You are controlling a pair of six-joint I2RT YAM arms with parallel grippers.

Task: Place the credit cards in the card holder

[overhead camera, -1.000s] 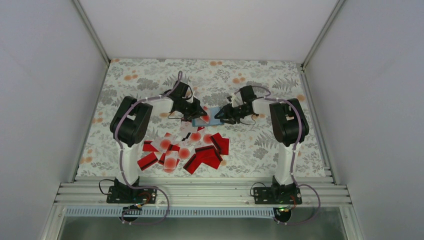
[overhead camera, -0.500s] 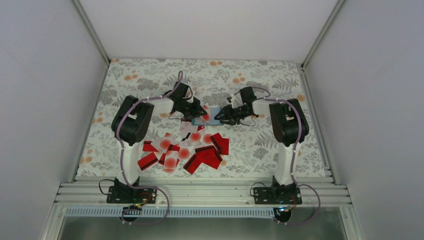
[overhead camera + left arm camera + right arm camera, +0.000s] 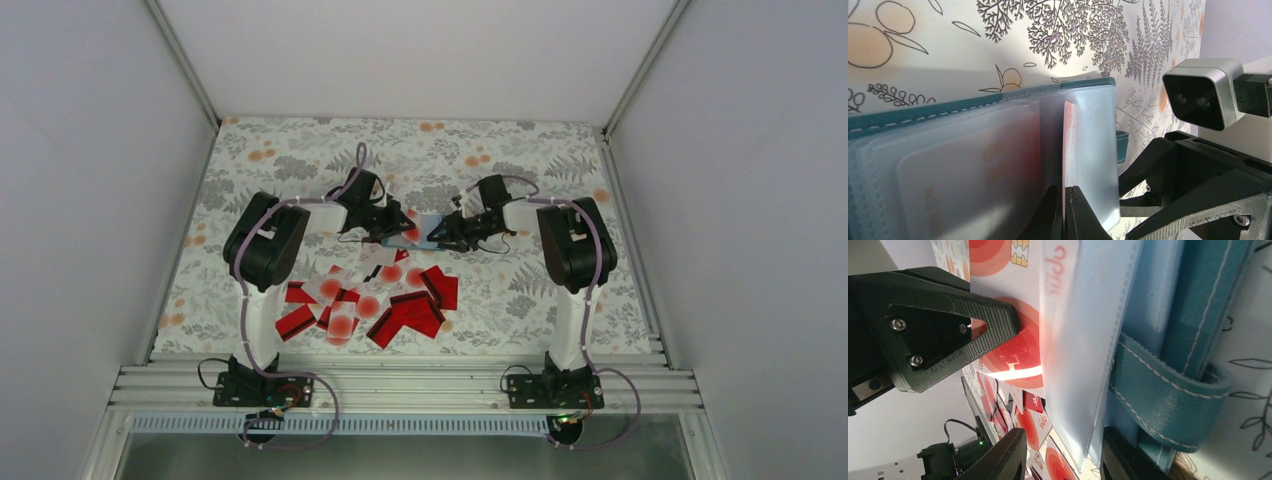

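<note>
The teal-blue card holder (image 3: 420, 229) lies open between my two grippers, its clear sleeves (image 3: 973, 165) fanned out. My left gripper (image 3: 1064, 212) is shut on a white credit card with a red spot (image 3: 1020, 347), which shows edge-on in the left wrist view (image 3: 1068, 135). The card is partly inside a clear sleeve (image 3: 1083, 355). My right gripper (image 3: 1063, 460) is open, its jaws standing either side of the sleeves' lower edge, next to the holder's teal clasp strap (image 3: 1168, 390). The other credit cards (image 3: 370, 298), red and white, lie in a loose pile nearer the arms.
The flowered cloth (image 3: 300, 160) covers the table. White walls with metal rails (image 3: 185, 70) enclose it on three sides. The left gripper's finger (image 3: 948, 330) and the right wrist camera (image 3: 1198, 95) are close together over the holder.
Both grippers and the holder have shifted slightly towards the far side of the table. The left gripper still pinches the card.
</note>
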